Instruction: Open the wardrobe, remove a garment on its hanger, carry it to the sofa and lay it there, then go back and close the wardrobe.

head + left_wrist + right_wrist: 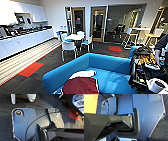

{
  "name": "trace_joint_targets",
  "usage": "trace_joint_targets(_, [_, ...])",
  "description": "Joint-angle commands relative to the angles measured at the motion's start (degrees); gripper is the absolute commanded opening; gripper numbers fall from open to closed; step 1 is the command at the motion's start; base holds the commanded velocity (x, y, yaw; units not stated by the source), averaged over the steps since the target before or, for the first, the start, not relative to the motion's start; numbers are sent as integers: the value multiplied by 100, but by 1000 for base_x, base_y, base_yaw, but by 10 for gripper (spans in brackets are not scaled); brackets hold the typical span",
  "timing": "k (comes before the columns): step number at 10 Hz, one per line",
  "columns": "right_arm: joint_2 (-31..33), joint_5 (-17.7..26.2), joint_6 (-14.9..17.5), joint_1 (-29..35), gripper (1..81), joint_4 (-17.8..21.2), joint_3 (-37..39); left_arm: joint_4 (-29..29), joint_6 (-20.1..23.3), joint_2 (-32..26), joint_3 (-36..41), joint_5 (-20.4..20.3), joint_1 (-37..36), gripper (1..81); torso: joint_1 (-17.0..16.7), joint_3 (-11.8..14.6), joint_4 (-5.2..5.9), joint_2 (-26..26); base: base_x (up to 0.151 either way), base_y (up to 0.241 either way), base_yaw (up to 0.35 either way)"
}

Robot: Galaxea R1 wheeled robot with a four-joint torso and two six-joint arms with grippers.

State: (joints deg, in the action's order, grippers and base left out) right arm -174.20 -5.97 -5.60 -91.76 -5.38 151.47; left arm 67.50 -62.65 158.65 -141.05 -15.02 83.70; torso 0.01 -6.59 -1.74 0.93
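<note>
- Dark red jacket with white sleeves [81,85]: lower centre of the head view, lying on the seat of the sofa; one white sleeve is folded across its upper edge, and a thin white line runs along its right side. The hanger cannot be made out.
- Large bright blue upholstered sofa with rounded back and arms [105,63]: fills the lower middle of the head view, its back curving from lower left to centre right.
- Black equipment cart with cables and yellow parts [143,66]: right edge of the head view, just beside the sofa's right end; a person's arm in a dark sleeve [160,46] reaches down to it from the upper right.
- Grippers: the fingers of both cannot be told open or closed, nor whether they grasp anything; the wrist views show the robot's dark plate and jointed bar over dark carpet.
- Orange-red floor patch [31,69]: lower left of the head view, on dark carpet beside a band of pale striped flooring.
- White round table [74,37] with white chairs with blue seats [68,47]: centre of the head view, beyond the sofa.
- Long white counter with dark appliances on top [22,40]: left side, under white wall cabinets.
- Two wooden-framed glass doors [98,23]: upper centre, on the far wall.
- High pale table with stools [140,33]: upper right, far back.
</note>
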Motion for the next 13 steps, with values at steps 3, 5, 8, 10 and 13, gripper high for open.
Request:
trace_joint_targets(3, [-47, 430, -3, 179, 811, -60, -22, 35, 33, -52, -46, 104, -209, 811, 0, 0, 0, 0, 0, 0, 240])
trace_joint_targets(5, [-99, 430, -3, 197, 811, -51, -13, -26, 16, -8, -46, 105, -209, 811, 0, 0, 0, 0, 0, 0, 246])
trace_joint_targets(8, [-213, 439, -47, 311, 811, -7, 189, -52, -37, -61, -46, 140, -121, 811, 0, 0, 0, 0, 0, 0, 247])
trace_joint_targets(10, [-302, 439, -21, 285, 811, -7, 233, -70, -55, -70, -46, 175, -95, 811, 0, 0, 0, 0, 0, 0, 253])
trace_joint_targets(13, [-346, 439, -21, 267, 811, -7, 233, -62, -142, -105, -46, 175, -68, 811, 0, 0, 0, 0, 0, 0, 255])
